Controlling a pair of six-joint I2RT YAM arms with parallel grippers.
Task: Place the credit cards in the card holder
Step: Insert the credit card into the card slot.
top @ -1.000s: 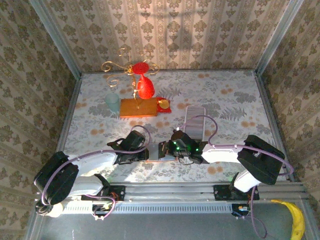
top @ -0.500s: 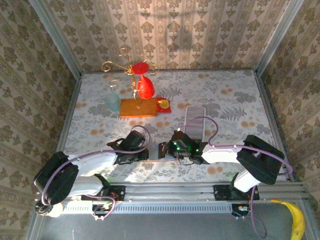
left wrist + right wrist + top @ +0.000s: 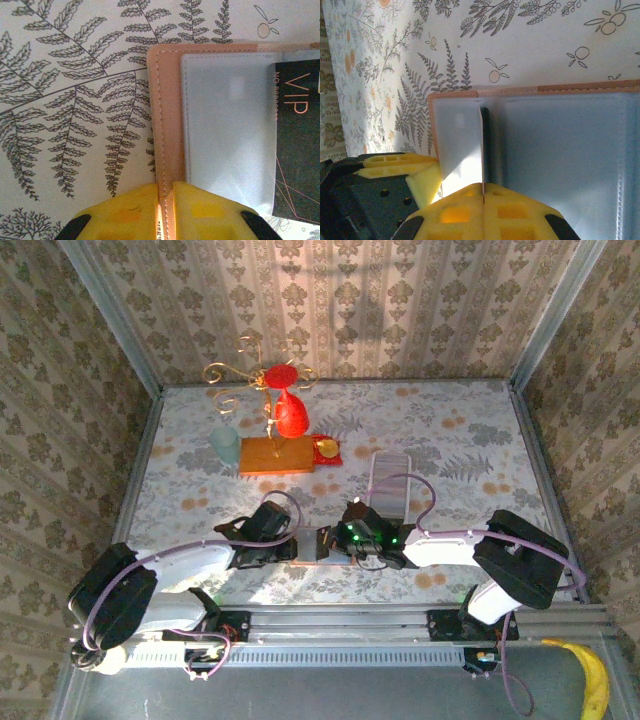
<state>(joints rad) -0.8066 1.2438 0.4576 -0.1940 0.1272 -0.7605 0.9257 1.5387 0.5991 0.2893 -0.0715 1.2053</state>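
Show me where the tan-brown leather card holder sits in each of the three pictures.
Top external: the tan-brown leather card holder lies low centre.
Left wrist: centre to right, its stitched edge under the left gripper.
Right wrist: right half, one clear sleeve pinched by the right gripper.
Shared landmark: the fern-print table cover beneath it.

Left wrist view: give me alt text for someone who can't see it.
The left gripper's yellow fingers sit slightly parted at the stitched edge of the tan card holder, over a fern-print tablecloth. A clear plastic sleeve covers the holder's inside, and a dark card marked VIP overlaps the sleeve's right side.
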